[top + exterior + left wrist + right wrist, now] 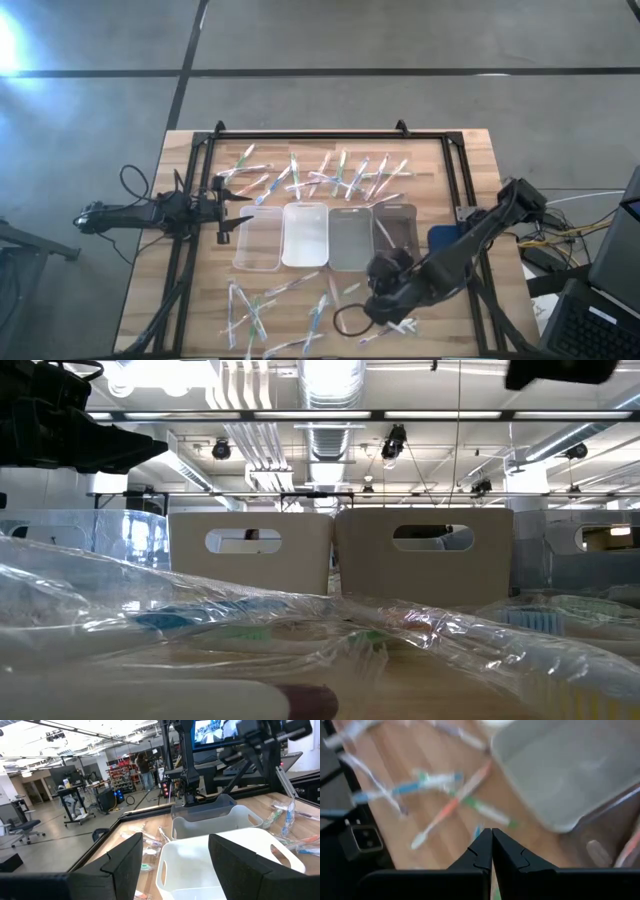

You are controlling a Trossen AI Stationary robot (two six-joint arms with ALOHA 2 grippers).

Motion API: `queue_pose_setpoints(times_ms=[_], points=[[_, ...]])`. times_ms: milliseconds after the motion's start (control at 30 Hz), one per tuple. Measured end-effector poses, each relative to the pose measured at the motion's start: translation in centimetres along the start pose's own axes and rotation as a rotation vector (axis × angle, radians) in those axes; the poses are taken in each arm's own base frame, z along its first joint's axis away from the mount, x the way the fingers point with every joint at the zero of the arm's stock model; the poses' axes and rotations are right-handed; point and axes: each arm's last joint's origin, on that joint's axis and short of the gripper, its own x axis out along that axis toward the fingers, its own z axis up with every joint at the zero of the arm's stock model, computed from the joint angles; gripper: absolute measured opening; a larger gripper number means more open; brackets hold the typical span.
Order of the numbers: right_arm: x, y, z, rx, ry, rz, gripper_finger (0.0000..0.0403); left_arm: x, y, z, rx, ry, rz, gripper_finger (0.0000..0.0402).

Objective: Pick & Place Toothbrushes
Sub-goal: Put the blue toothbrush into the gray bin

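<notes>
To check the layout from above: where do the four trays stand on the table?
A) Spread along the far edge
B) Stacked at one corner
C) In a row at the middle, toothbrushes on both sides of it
C: in the high view the trays stand side by side, with toothbrushes scattered on both sides of the row.

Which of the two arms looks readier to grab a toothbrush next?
Probably the right. The left gripper stands open but level beside the far toothbrushes. The right gripper hangs over the near toothbrushes, and its jaws are shut and look empty.
</notes>
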Motion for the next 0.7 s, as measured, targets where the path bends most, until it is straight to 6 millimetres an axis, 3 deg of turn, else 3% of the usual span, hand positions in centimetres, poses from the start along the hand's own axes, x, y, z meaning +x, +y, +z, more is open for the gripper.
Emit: queue_pose_setpoints(times_ms=[333, 700], points=[[3.3, 0.9, -2.0, 0.110, 0.323, -0.005, 0.0009, 0.0, 0.0, 0.0, 0.000, 0.000, 0.001, 0.0232], [4.3, 1.2, -2.6, 0.162, 0.404, -0.005, 0.0029, 0.0, 0.0, 0.0, 0.000, 0.000, 0.000, 0.0232]])
